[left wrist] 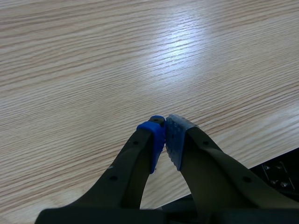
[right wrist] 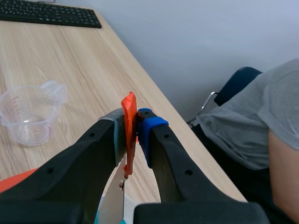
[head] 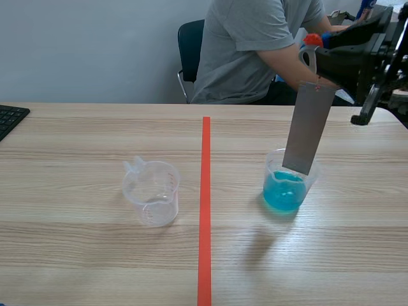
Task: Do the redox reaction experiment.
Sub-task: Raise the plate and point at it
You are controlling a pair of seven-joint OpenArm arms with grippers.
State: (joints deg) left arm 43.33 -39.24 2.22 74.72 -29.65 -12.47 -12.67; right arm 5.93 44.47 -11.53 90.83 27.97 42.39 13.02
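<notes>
1. While the right end effector (head: 317, 54) is holding it from above, the grey metal strip (head: 309, 131) is hanging slightly tilted. Its lower end is sitting inside the mouth of the beaker of blue liquid (head: 285, 186); whether the strip is touching the liquid I cannot tell.
2. The strip's orange-red tab (right wrist: 129, 105) is being pinched between the two pads (right wrist: 148, 125) of that end effector, whose fingers are standing narrow and pressing on both of the tab's faces.
3. The beaker is standing upright on the wooden surface (head: 83, 255), to the right of the orange-red tape line (head: 205, 210). The blue liquid is filling roughly its lower half.
4. An empty clear measuring cup (head: 152, 191) is standing upright on the other side of the line, well apart from the beaker, with its handle pointing toward the far left.
5. The left end effector (left wrist: 164, 128) is pointing down over bare wood with its fingers closed together. Its blue pad (left wrist: 154, 140) and its grey pad are touching, with nothing between them.
6. A person (head: 255, 44) in a grey T-shirt is sitting on a dark chair (head: 190, 44) across the surface, with one forearm (head: 284, 64) showing just behind the right arm.
7. A black keyboard (head: 9, 118) is lying at the far left edge of the surface.
</notes>
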